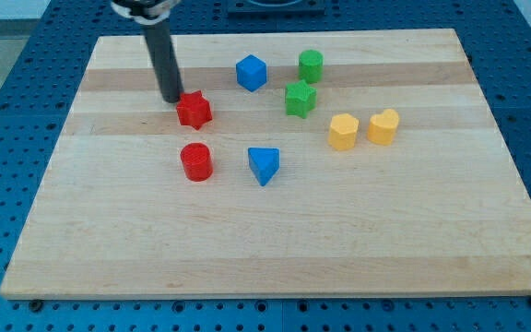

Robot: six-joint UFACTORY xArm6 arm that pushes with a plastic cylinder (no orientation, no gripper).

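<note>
The tip (171,99) rested just beside the red star block (194,110), at its ten o'clock; a red cylinder (195,161) stood at six. No pincer showed.

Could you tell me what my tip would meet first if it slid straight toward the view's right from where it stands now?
Most likely the red star block: my tip stands just at its upper left, close to or touching it. Depth is unclear from this one view, so it might only graze the star's top edge.
</note>
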